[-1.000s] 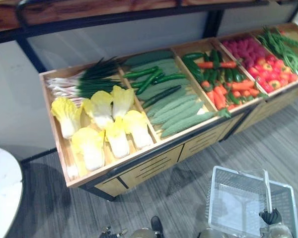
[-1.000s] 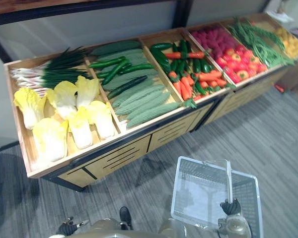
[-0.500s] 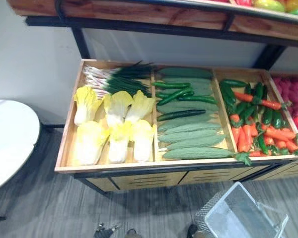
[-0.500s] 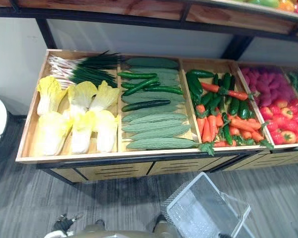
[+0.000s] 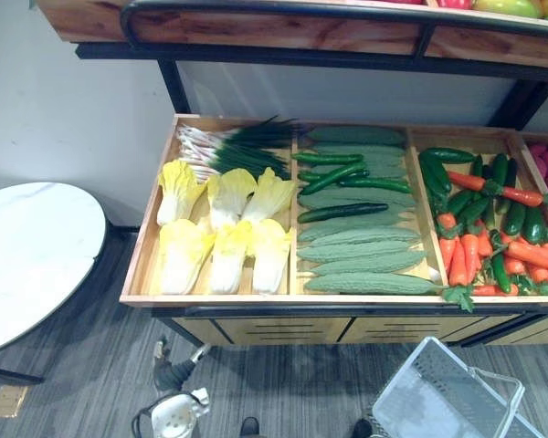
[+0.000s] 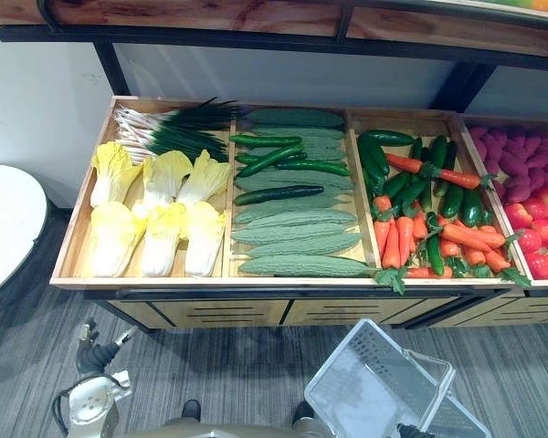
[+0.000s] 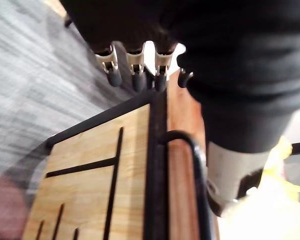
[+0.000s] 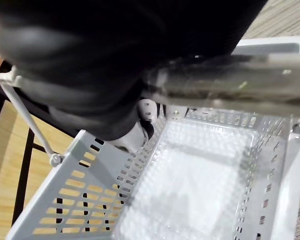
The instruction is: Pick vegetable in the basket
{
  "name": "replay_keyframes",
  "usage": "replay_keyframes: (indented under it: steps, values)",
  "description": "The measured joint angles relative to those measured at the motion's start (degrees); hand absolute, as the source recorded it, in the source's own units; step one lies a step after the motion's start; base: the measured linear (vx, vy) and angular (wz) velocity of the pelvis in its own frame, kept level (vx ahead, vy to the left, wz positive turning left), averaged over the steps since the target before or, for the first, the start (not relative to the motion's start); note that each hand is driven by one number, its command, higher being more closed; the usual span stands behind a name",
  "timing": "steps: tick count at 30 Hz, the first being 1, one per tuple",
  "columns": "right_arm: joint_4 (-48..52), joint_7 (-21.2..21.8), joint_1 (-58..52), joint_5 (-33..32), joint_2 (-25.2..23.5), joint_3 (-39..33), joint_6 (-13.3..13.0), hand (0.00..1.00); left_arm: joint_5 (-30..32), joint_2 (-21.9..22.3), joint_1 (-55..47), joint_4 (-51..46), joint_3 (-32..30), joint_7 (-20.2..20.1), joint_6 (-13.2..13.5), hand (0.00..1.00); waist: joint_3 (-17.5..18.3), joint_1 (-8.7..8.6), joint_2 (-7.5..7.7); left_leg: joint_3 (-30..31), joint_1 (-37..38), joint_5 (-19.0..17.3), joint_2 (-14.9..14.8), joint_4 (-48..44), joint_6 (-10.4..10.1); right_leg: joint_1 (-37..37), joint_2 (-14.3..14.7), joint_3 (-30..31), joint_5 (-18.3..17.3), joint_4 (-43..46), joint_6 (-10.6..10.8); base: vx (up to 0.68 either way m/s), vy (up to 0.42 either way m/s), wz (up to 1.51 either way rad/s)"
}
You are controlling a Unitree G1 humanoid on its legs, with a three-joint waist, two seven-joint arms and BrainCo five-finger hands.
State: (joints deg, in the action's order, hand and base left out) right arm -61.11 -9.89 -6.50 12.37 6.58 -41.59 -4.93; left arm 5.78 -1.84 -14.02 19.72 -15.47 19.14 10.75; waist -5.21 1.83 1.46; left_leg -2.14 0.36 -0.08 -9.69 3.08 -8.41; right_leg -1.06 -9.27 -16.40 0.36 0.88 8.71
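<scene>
A wooden stand (image 5: 219, 299) holds yellow-white cabbages (image 5: 219, 239), spring onions (image 5: 230, 146), cucumbers and long green gourds (image 5: 365, 248), then carrots (image 5: 470, 257) with dark green peppers. An empty pale plastic basket (image 6: 376, 392) hangs tilted in front of the stand at the lower right. My right hand (image 8: 115, 55) is shut on the basket's handle (image 8: 240, 87). My left hand (image 5: 171, 372) hovers open and empty below the stand's front left corner, its fingers (image 7: 136, 76) straight beside the black frame.
A round white table (image 5: 27, 257) stands on the left, close to the stand. An upper shelf (image 5: 301, 32) overhangs the back of the crates. Purple roots (image 6: 522, 162) and red vegetables (image 6: 541, 248) fill the crate at the right edge.
The camera has swung, so the whole picture has shifted. My left hand has risen into view at the lower left. The basket hangs more tilted at the lower right.
</scene>
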Motion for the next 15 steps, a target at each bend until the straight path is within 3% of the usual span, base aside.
replay_keyframes:
  steps: [8,15]
  values:
    - [2.7,-1.2,-1.0,0.1,-0.9,5.0,-0.9,1.0,8.8,1.2,0.0,-15.4,2.2,6.1,1.7,0.0,0.7,0.03,-0.19,-0.6,2.1,0.3,0.2,1.9,0.4,1.7,-0.1,-0.3,0.4,-1.5,0.3,0.03,0.007,0.0]
    - [2.6,-1.2,-0.7,0.2,-0.9,6.7,-0.9,1.0,10.4,1.0,2.3,-18.9,1.4,9.6,0.9,0.0,0.9,0.04,0.07,-2.0,2.9,0.3,0.2,2.1,0.4,2.5,0.0,-0.3,0.5,-2.3,0.4,0.04,0.008,0.0]
